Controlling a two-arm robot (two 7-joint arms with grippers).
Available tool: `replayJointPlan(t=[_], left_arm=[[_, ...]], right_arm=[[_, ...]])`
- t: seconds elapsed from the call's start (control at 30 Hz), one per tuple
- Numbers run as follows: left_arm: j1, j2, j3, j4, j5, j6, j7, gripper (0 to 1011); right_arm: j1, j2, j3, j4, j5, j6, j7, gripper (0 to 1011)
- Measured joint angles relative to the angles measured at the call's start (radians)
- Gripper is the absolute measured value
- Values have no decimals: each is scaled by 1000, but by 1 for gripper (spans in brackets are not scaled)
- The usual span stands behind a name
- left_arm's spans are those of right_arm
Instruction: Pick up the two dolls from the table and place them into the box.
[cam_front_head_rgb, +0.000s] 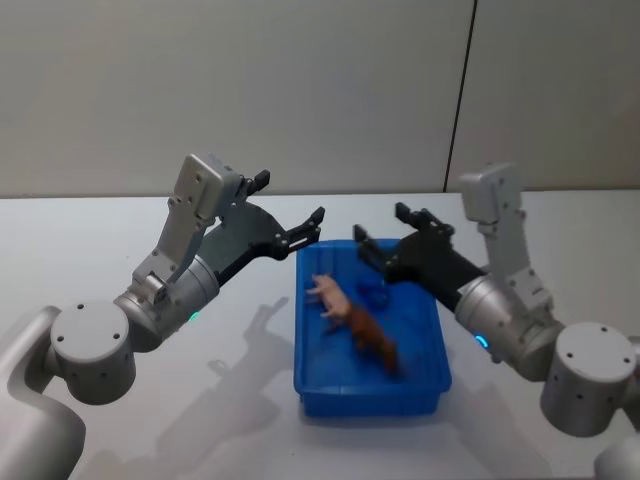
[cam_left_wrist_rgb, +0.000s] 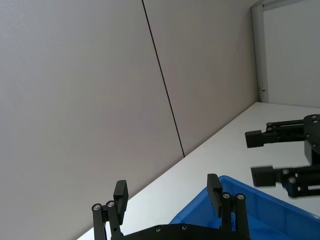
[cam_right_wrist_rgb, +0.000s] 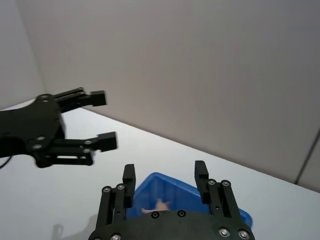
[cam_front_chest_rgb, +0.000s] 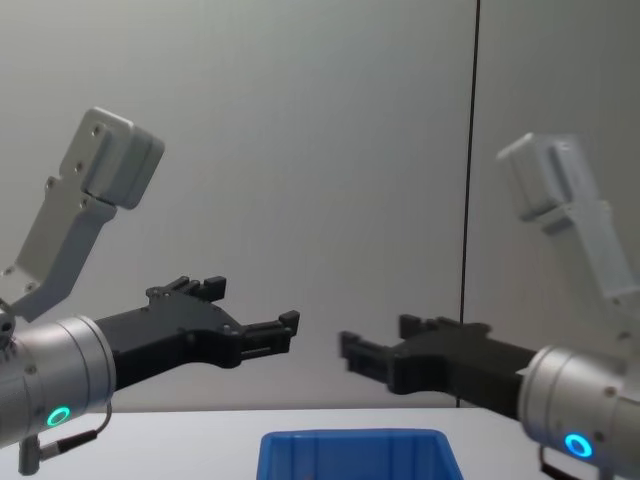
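Observation:
The blue box (cam_front_head_rgb: 425, 385) stands in the middle of the white table (cam_front_head_rgb: 90, 240). Two dolls lie inside it: a pink animal doll (cam_front_head_rgb: 330, 295) toward the far left and a brown animal doll (cam_front_head_rgb: 376, 342) in the middle. My left gripper (cam_front_head_rgb: 290, 198) hovers open and empty above the box's far left corner. My right gripper (cam_front_head_rgb: 380, 223) hovers open and empty above the box's far right end. In the right wrist view the pink doll (cam_right_wrist_rgb: 159, 205) shows in the box (cam_right_wrist_rgb: 155, 181) under the open right gripper (cam_right_wrist_rgb: 165, 175). The chest view has both grippers (cam_front_chest_rgb: 255, 305) (cam_front_chest_rgb: 378, 335) facing each other above the box (cam_front_chest_rgb: 350, 448).
A plain grey wall (cam_front_head_rgb: 300, 90) with a dark vertical seam (cam_front_head_rgb: 458, 100) closes the far side of the table. White tabletop lies bare to the left and right of the box. A white door frame (cam_left_wrist_rgb: 257, 50) stands at the far end in the left wrist view.

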Motion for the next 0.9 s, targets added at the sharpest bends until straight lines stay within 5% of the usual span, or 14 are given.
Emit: replayJointPlan(t=[0.37,0.9], left_arm=[[0,0,0,0,0,0,0,1001],[0,0,0,0,0,0,0,1001]], right_arm=[[30,-15,-17,44,1,-48,77,995],[-25,15,-13,-61,-3,-59,-3,1001]])
